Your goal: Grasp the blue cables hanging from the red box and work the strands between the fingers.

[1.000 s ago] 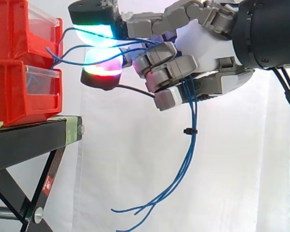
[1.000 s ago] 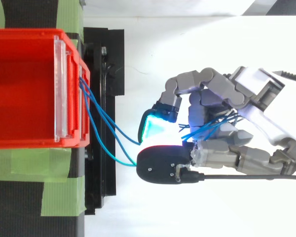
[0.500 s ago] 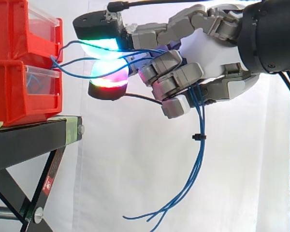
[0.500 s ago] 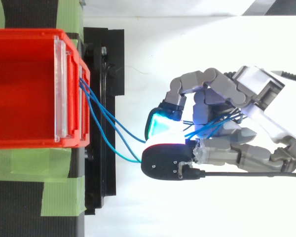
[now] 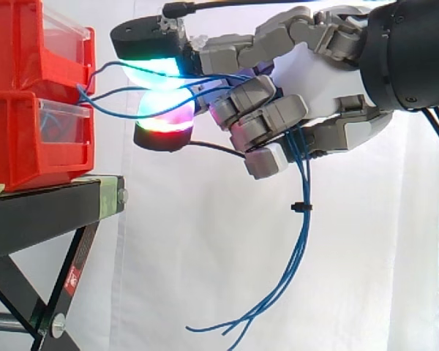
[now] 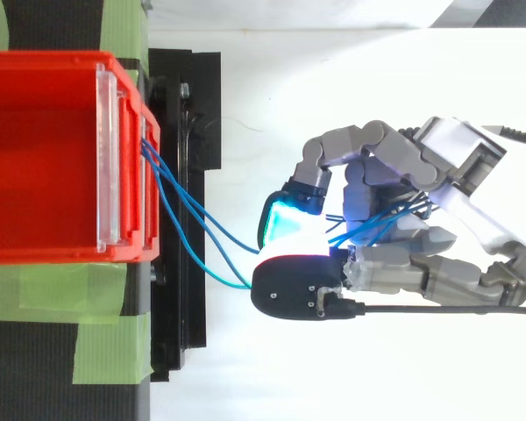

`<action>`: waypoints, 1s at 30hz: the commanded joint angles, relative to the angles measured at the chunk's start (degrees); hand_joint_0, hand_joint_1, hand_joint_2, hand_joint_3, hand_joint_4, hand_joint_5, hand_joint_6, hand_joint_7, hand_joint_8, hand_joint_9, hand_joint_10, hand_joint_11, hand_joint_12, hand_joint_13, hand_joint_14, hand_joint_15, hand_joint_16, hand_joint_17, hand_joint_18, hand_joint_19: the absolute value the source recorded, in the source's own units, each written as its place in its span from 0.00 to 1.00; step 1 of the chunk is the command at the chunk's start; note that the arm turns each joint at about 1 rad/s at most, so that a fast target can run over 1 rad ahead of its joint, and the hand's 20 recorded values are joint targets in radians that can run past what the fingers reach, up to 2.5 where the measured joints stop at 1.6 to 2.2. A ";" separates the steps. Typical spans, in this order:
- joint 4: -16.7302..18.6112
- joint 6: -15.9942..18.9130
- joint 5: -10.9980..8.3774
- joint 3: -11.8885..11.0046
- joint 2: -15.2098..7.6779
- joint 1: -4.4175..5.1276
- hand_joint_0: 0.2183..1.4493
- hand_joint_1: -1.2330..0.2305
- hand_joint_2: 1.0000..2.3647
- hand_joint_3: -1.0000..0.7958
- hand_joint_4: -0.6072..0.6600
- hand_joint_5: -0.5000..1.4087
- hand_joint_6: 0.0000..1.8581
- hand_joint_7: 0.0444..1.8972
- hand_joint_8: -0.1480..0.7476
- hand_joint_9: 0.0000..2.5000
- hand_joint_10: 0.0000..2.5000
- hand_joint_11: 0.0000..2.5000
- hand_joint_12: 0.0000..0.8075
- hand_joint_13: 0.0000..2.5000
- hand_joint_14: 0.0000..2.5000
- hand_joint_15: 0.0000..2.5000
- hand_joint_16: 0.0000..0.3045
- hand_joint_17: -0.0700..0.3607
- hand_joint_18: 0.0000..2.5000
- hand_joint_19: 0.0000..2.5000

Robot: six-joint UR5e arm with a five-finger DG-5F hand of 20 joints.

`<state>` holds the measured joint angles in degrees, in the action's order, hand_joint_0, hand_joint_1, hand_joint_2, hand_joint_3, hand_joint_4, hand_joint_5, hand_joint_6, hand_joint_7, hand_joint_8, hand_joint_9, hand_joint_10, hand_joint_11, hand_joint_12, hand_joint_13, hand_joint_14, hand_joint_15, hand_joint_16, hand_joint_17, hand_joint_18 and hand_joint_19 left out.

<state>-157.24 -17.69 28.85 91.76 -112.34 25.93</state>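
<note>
Robot hand (image 5: 314, 77) unmoved since previous frame | fingers curled around blue cables (image 5: 305, 232) | red box (image 5: 29, 139) on black stand (image 5: 51, 208) adjacent.

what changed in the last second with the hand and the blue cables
The hand eased slightly away from the red bins, taking the blue cables along; their black tie and loose ends now hang further right and lower in the side view. Nothing visibly moved in the last half second. Fingers stay curled round the strands; bins and stand unchanged.
</note>
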 commanded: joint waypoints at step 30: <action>0.00 0.02 0.07 0.00 -0.08 0.00 0.53 0.38 0.01 0.49 0.63 0.34 0.64 0.59 0.59 0.27 1.00 0.99 0.52 0.40 1.00 0.53 0.15 0.40 0.55 0.51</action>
<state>-157.24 -17.69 28.92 91.76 -112.38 25.93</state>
